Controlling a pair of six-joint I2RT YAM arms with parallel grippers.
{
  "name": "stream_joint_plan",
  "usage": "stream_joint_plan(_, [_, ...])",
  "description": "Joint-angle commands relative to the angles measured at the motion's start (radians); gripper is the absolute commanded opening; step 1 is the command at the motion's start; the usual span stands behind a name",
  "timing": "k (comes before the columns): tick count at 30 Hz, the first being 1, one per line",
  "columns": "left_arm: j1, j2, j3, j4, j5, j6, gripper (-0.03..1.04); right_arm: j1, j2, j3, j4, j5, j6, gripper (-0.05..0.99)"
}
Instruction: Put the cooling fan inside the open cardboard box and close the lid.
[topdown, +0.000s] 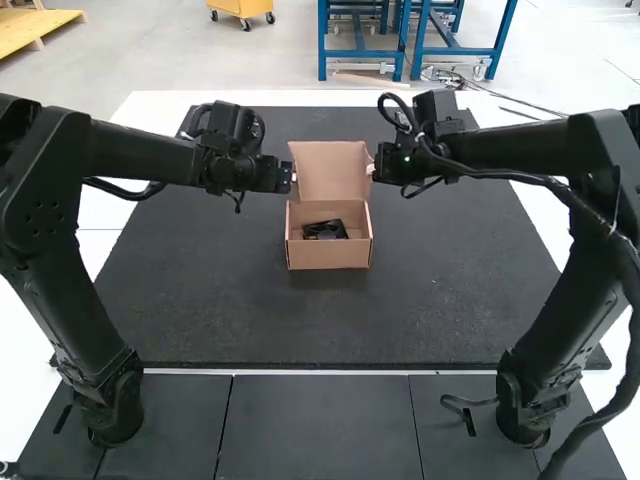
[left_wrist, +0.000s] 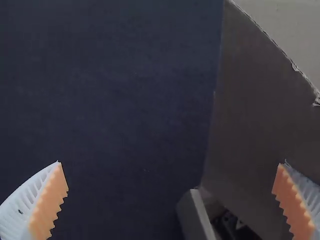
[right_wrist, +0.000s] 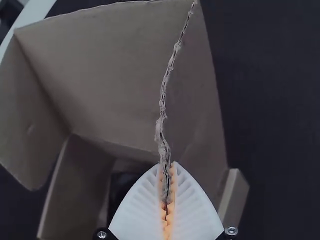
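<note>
1. Your right gripper (right_wrist: 166, 174) is pressed together, pinching the ragged side edge of the lid (topdown: 330, 170). Risk: if you swing it down too fast or off the hinge line, the thin cardboard may rip or slide out of the pads.
2. Your left gripper (topdown: 291, 178) is spread wide, with the lid's other side edge between its pads and not gripped. Risk: if only one side drives the fold, the lid may twist instead of dropping flat.
3. The box (topdown: 329, 248) sits loose on the black mat (topdown: 200, 300), mid worktop, with nothing bracing it. It looks light. Risk: a forward push on the lid could drag or tip the box.
4. The lid has side flaps. Risk: they may land outside the walls instead of tucking in, and then the lid won't seat.
5. The fan (topdown: 325, 231) is already inside, lying on the box floor. It is small and dark and seems to sit below the rim, so it probably won't block the lid. It is too small to make out more.
6. The box is plain brown cardboard, open at the top. The lid stands upright along the far wall. Placing looks done and only the closing is left.
</note>
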Motion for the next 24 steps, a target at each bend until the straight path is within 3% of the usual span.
stream_joint_plan(1, [-0.009, -0.034, -0.004, 0.016, 0.011, -0.018, 0.97, 0.029, -0.059, -0.035, 0.027, -0.014, 0.024, -0.02])
stream_joint_plan(6, [-0.009, -0.040, -0.004, -0.012, 0.010, -0.013, 0.97, 0.052, -0.091, -0.109, 0.101, -0.016, 0.040, -0.02])
stream_joint_plan(24, [-0.010, -0.123, -0.070, -0.044, 0.010, -0.007, 0.97, 0.084, -0.111, -0.175, 0.106, -0.016, 0.052, -0.02])
